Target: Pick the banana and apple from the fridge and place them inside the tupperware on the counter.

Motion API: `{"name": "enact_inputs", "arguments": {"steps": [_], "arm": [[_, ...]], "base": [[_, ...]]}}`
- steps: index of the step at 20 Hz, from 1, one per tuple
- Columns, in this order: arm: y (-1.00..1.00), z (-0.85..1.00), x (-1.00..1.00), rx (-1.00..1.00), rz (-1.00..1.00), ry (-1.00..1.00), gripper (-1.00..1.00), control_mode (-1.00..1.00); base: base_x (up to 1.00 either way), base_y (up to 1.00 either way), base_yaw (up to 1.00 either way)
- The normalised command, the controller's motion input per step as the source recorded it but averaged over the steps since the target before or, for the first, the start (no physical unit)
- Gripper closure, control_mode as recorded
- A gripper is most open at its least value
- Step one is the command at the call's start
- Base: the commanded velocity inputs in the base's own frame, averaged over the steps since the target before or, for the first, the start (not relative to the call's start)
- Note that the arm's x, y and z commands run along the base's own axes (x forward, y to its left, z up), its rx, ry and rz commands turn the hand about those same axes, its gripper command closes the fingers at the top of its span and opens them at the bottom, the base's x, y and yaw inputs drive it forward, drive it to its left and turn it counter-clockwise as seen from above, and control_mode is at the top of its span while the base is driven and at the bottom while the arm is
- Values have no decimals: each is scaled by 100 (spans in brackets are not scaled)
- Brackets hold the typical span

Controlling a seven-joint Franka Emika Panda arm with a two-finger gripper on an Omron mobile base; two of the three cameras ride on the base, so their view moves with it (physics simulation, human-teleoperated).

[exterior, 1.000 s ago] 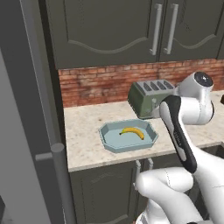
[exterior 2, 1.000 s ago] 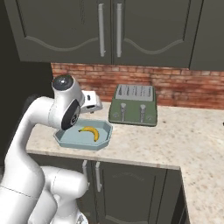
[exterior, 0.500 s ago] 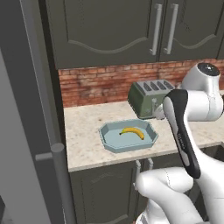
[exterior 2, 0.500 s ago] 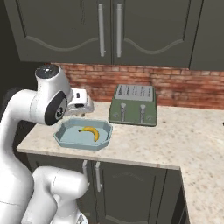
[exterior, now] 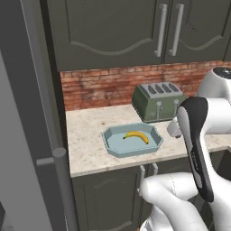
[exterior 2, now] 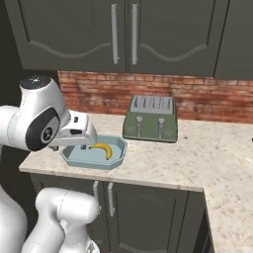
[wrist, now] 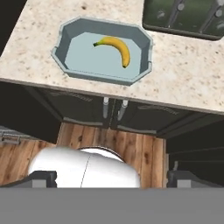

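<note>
The yellow banana [wrist: 117, 48] lies loose inside the light-blue tupperware [wrist: 62, 61] on the beige counter [wrist: 183, 83]. Both base views show the banana [exterior: 137, 136] [exterior 2: 102, 149] in the tupperware [exterior: 112, 145] [exterior 2: 74, 157] near the counter's front edge. My gripper [wrist: 112, 178] is open and holds nothing. It hangs in front of the counter edge, above the wooden floor, back from the tupperware. In the right base view the hand [exterior 2: 79, 131] covers the tupperware's far left corner. The grey fridge [exterior: 27, 135] with its long handle [exterior: 63, 185] stands at the left. The apple is out of view.
A grey-green toaster [exterior: 158, 101] [exterior 2: 150, 118] stands against the red brick wall, right of the tupperware. Dark upper cabinets [exterior 2: 123, 34] hang over the counter and dark lower cabinet doors [wrist: 113, 113] sit beneath it. Bare counter stretches to the right [exterior 2: 222, 158].
The arm has swung back from over the tupperware toward the counter's front edge, with the gripper staying open. The banana has stayed in the tupperware.
</note>
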Motion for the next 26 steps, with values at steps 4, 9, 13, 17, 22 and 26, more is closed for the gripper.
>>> {"name": "enact_inputs", "arguments": {"steps": [4,9,13,17,22,26], "arm": [[0,0,-19,0,0,5,-100,100],[0,0,0,0,0,0,-100,100],[0,0,0,0,0,0,-100,100],[0,0,0,0,0,0,-100,100],[0,0,0,0,0,0,-100,100],[0,0,0,0,0,0,-100,100]], "base": [[-16,-3,2],[-75,-19,34],[-80,-19,53],[-45,-34,57],[-10,-61,60],[-14,-43,64]]}}
